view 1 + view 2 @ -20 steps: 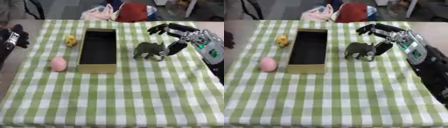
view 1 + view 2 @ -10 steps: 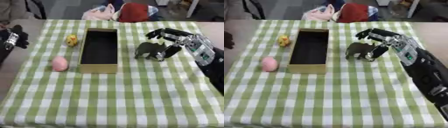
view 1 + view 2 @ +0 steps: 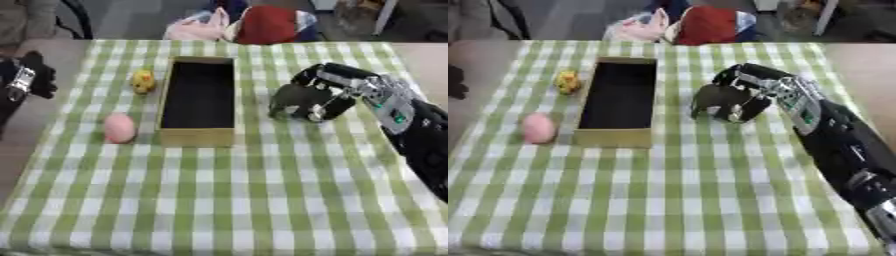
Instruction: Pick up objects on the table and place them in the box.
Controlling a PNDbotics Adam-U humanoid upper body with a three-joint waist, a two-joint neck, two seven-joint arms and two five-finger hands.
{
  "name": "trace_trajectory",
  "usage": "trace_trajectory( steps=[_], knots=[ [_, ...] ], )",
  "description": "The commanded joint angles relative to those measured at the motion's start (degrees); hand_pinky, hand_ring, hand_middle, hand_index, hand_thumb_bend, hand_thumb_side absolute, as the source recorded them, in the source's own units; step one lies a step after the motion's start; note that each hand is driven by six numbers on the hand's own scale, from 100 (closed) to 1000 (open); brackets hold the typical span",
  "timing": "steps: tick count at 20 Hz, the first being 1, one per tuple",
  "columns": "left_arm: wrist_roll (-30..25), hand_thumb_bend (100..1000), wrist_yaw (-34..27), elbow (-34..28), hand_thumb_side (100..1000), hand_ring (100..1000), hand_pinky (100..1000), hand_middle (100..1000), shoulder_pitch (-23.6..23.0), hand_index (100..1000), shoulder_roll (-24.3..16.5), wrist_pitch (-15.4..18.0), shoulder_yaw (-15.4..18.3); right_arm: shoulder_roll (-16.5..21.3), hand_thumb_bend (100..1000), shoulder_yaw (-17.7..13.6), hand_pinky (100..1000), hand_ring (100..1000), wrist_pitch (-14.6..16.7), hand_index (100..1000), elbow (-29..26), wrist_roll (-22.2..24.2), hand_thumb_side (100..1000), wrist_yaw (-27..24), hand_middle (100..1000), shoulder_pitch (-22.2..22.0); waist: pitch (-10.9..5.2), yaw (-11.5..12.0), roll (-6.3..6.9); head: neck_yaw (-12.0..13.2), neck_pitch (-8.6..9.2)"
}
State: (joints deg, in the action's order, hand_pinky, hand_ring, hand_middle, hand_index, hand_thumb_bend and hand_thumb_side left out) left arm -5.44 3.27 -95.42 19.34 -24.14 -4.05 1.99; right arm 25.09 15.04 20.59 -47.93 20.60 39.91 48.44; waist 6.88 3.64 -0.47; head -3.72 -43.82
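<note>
Left eye view shows the right hand [image 3: 337, 87] reaching in from the right edge of the table [image 3: 262, 200], which is covered in a green-and-white checked cloth. Its fingers are curled over the back and far side of a dark grey toy elephant [image 3: 297, 101], with the thumb seemingly low on the near side; the grasp looks closed around the animal, though whether it has left the cloth cannot be told. The elephant stands just right of the box [image 3: 199, 102], a long open cardboard tray lying lengthwise near the middle of the table's far half.

The box appears empty: only its dark floor shows. Two more items wait on its left side, apart from it: a small yellow toy [image 3: 142, 81] toward the far left corner, and a pink egg-shaped object [image 3: 119, 127] nearer, close beside the box's front corner. The left hand [image 3: 26, 80] rests off the left edge of the table, dark and idle; whether its fingers are bent or straight cannot be made out.

So the task seems to be at its start: nothing is placed yet, the elephant is the piece in hand, and the yellow and pink items remain.
</note>
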Motion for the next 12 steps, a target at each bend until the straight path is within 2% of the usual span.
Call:
trace_trajectory(
  steps=[1,4,8,9,10,12],
  knots=[
    [-0.18,281,-0.1,-1.19,807,569,581,536,1.12,622,-0.76,0.13,0.09,0.45,409,-0.81,754,772,0.32,816,0.69,-1.52,108,3.16,664,1.36,-0.68,0.16,0.2,-0.26,-0.29],
    [-0.31,280,-0.11,-1.16,807,569,581,536,1.1,622,-0.71,0.14,0.02,0.07,411,-1.12,692,689,0.66,752,1.21,-3.37,112,5.53,579,1.38,-0.66,0.22,0.2,-0.25,-0.29],
    [-0.36,278,-0.15,-1.17,808,570,582,536,1.11,622,-0.67,0.15,0.01,-0.13,418,-1.46,533,536,0.78,624,1.64,-6.55,110,7.47,445,1.37,-0.67,0.22,0.18,-0.26,-0.29],
    [-0.37,278,-0.16,-1.17,808,570,582,536,1.1,622,-0.66,0.15,0.01,-0.15,418,-1.48,533,536,0.79,624,1.68,-7.28,110,7.86,445,1.37,-0.67,0.22,0.18,-0.27,-0.29],
    [-0.38,277,-0.16,-1.16,808,570,582,536,1.08,623,-0.64,0.15,0.01,-0.16,383,-1.56,463,478,0.77,556,1.64,-8.18,104,8.17,374,1.39,-0.66,0.21,0.17,-0.29,-0.29],
    [-0.39,276,-0.16,-1.14,808,570,583,537,1.07,623,-0.64,0.13,0.03,-0.11,337,-1.69,400,426,0.56,501,1.41,-10.37,103,8.68,313,1.42,-0.66,0.19,0.16,-0.28,-0.29]
  ],
)
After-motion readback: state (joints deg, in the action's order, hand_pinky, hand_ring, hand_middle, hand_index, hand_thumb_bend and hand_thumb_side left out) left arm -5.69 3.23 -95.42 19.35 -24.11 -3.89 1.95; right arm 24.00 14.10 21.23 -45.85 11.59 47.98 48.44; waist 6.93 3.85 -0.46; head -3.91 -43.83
